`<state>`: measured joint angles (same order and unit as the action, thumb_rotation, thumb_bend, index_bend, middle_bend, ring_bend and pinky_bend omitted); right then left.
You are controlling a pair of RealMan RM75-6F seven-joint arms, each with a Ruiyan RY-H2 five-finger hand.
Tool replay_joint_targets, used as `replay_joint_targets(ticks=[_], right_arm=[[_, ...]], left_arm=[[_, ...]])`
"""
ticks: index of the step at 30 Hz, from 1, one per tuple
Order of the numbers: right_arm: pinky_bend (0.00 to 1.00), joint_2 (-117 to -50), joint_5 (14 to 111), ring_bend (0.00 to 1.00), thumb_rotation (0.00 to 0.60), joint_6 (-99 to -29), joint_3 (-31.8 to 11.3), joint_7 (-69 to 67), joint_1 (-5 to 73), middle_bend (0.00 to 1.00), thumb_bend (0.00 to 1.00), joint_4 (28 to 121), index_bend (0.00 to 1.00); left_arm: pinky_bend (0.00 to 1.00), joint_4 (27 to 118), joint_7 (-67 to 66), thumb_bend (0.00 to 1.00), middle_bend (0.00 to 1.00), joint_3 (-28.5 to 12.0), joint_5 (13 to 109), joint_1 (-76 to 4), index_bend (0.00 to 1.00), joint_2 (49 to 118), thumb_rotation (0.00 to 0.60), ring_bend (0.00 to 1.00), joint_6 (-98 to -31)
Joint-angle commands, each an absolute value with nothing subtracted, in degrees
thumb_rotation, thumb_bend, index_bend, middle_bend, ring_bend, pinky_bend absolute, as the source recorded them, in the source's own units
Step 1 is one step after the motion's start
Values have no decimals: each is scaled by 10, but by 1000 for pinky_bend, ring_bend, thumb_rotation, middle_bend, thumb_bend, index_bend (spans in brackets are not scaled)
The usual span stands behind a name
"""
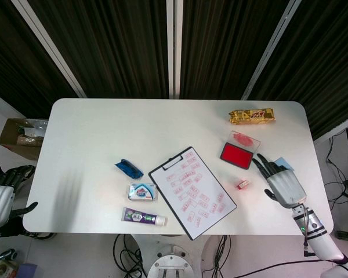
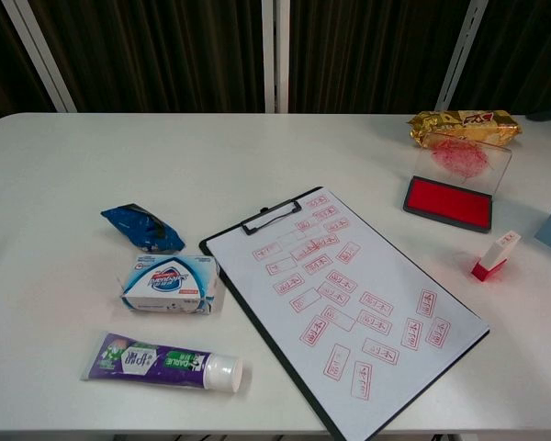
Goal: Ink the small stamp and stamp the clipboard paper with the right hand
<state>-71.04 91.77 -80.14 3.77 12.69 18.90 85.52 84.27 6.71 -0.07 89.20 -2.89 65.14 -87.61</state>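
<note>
Left hand (image 1: 0, 194) hanging off the left edge of the surface (image 1: 104, 127), fingers curling inward, nothing in them. Blue packet (image 2: 142, 228) lying left of centre; soap box (image 2: 170, 284) sitting just below it; toothpaste tube (image 2: 161, 361) lying nearest the front edge, cap pointing right. Clipboard (image 2: 344, 308) lying diagonally at centre, clip toward the back, its paper (image 2: 367, 276) carrying many red imprints. Red ink pad (image 2: 447, 202) sitting open right of the clipboard, its clear lid (image 2: 466, 158) standing up behind it, smeared red. Gold snack packet (image 2: 464, 124) lying behind the lid. Small stamp (image 2: 495, 255) standing upright on the surface between the clipboard's right edge and the right hand (image 1: 283, 184), touching neither. Right hand hovering with fingers spread, holding nothing, covering part of a blue card (image 1: 283, 164).
</note>
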Motion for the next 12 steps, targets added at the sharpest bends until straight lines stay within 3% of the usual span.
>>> replay_joint_targets(ticks=[1,4,12], right_arm=[[0,-650,894,0,600,-901,29,123,111,0,71,936,0],[0,-640,860,0,600,-925,18,119,83,0,73,955,0],[0,-645,815,0,600,-897,3,120,69,0,90,951,0]], left_arm=[[257,847,62,0,165,-3,893,-29,158,648,600,155,-879],[257,853,57,0,165,-3,895,-30,158,644,600,156,-881],[255,860,51,0,165,-5,893,-29,158,638,600,156,-881]])
